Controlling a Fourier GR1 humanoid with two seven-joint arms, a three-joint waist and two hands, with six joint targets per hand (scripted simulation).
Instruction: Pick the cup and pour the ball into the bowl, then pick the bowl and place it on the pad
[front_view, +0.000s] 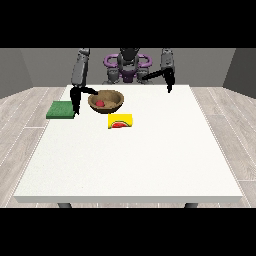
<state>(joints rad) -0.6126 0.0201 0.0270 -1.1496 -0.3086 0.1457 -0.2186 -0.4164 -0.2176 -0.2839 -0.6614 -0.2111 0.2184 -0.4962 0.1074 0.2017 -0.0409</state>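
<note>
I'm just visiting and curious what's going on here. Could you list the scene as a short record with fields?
table: white table
bowl: brown wooden bowl, far left part of table
ball: red ball, inside bowl
cup: yellow cup, lying on its side in front of bowl
pad: green pad, at table's left edge
hand at view's left: between pad and bowl
hand at view's right: over table's far edge

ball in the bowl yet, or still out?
In. The red ball lies inside the brown bowl, against its inner wall at the view's left. The yellow cup lies on its side on the table.
</note>
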